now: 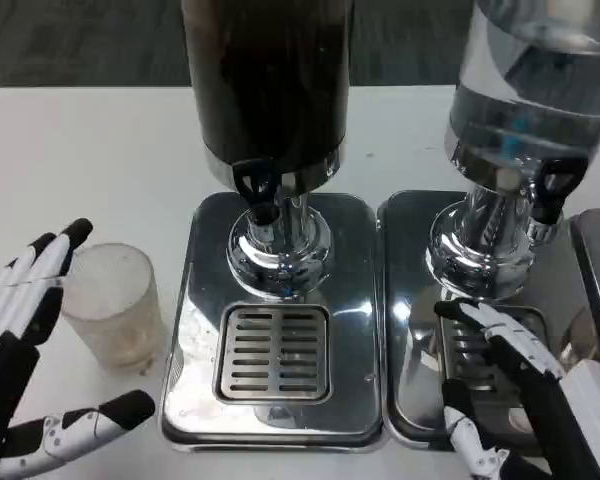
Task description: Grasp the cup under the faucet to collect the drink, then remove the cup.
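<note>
clear plastic cup [113, 305] upright on table, left of faucet [257, 190].

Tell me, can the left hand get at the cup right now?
Probably yes. The left hand is open beside the cup, fingers at its left and thumb below it, with nothing between them. The cup stands on the table, left of the dispenser tray.

Looks to me like drinks station in office or lab room. I see two beverage dispensers side by side on white table [90, 150]: dark-filled dispenser [268, 80] and clear-filled dispenser [530, 80], each on chrome base with slotted drip tray [274, 352]. Grey carpet-like floor [80, 40] behind table. No cooking gear in view; setup reads staged, not domestic.
</note>
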Available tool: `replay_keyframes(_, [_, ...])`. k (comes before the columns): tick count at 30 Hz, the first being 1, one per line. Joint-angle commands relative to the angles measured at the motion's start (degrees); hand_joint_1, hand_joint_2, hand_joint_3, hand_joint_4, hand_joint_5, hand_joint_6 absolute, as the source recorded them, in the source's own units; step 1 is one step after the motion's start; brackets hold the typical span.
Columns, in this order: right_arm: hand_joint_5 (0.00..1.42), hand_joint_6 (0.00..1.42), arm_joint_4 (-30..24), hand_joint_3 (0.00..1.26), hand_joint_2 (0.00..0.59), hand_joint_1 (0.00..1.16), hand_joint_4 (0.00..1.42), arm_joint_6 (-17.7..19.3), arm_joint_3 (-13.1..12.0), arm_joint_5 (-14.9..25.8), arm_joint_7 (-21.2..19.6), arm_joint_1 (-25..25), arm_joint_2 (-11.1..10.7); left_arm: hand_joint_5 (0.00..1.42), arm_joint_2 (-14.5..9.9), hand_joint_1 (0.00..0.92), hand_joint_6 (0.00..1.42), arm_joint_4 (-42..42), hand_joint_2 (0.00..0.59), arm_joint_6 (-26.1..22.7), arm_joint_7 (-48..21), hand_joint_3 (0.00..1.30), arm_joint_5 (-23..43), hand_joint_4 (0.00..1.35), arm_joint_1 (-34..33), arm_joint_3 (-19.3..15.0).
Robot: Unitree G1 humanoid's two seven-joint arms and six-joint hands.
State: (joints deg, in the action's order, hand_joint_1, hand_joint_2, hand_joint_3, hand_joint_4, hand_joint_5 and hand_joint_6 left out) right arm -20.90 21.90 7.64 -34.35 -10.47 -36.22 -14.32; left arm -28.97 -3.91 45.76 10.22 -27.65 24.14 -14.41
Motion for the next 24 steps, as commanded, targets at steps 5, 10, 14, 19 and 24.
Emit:
replay_keyframes(5, [0.14, 0.3, 0.1, 0.23, 0.506, 0.57, 0.16, 0.16, 0.57, -0.13, 0.06, 0.3, 0.54, 0.0, -0.46, 0.0, 0.05, -3.71, 0.004, -2.66, -2.59, 0.0, 3.63, 0.0, -5.33, 1.18])
replay_keyframes(10, [0.15, 0.3, 0.3, 0.23, 0.506, 0.57, 0.17, 0.01, 1.0, -0.35, -0.1, 0.54, 0.89, 0.0, -0.58, 0.0, 0.06, -5.34, 0.009, -4.28, -3.96, 0.0, 5.92, 0.0, -7.51, 1.56])
replay_keyframes(14, [0.15, 0.3, 0.33, 0.23, 0.506, 0.57, 0.17, -0.11, 1.1, -0.32, -0.04, 0.63, 0.97, 0.0, -1.01, 0.0, 0.06, -7.32, 0.008, -5.02, -5.47, 0.0, 7.86, 0.0, -9.75, 1.98])
replay_keyframes(19, [0.16, 0.3, 0.13, 0.23, 0.506, 0.57, 0.17, -0.21, 0.88, -0.25, -0.14, 0.61, 1.06, 0.0, -1.53, 0.0, 0.09, -9.78, 0.007, -6.18, -7.33, 0.0, 8.65, 0.0, -12.61, 2.84])
replay_keyframes(24, [0.16, 0.31, 0.04, 0.23, 0.506, 0.57, 0.18, -0.23, 0.97, -0.36, -0.14, 0.35, 1.14, 0.0, -1.6, 0.0, 0.13, -12.58, 0.005, -6.67, -8.99, 0.0, 9.61, 0.0, -15.36, 4.1])
